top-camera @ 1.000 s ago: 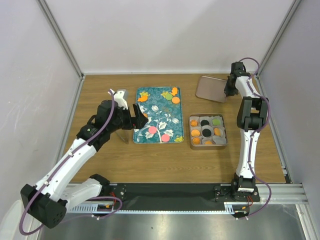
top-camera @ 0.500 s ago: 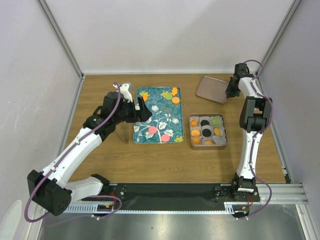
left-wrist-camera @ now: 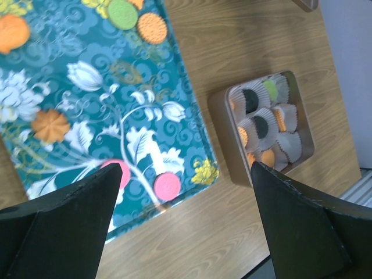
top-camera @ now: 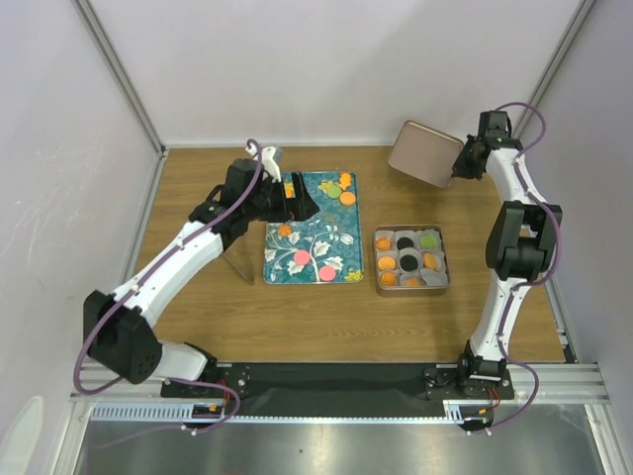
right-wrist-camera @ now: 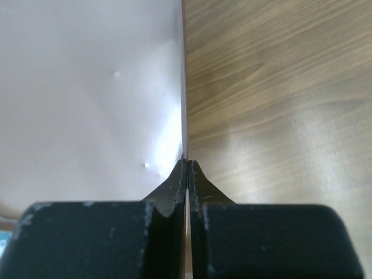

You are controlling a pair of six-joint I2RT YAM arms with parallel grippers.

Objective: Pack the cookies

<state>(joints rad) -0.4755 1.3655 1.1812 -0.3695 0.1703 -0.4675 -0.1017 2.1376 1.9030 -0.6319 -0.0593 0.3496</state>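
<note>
Several cookies lie on the teal tray (top-camera: pixel 336 237): two pink ones (top-camera: pixel 302 258) near its front, an orange one (top-camera: pixel 284 231) at its left, and orange and green ones (top-camera: pixel 346 190) at its far end. My left gripper (top-camera: pixel 297 193) hovers open over the tray's far left with nothing between its fingers. In the left wrist view a pink cookie (left-wrist-camera: pixel 167 185) shows between the spread fingertips (left-wrist-camera: pixel 273 197). More cookies sit in paper cups in the square tin (top-camera: pixel 412 291). My right gripper (top-camera: pixel 463 163) is shut on the edge of the tin lid (top-camera: pixel 425 153), which it holds tilted off the table.
A clear upright piece (top-camera: pixel 240 262) stands on the wood just left of the tray. White enclosure walls close in the table at the left, back and right. The right arm reaches along the right wall to the far corner.
My left arm swung toward the tray's far left, uncovering an orange cookie at its left side. The right gripper raised the lid from flat on the table to tilted in the air.
</note>
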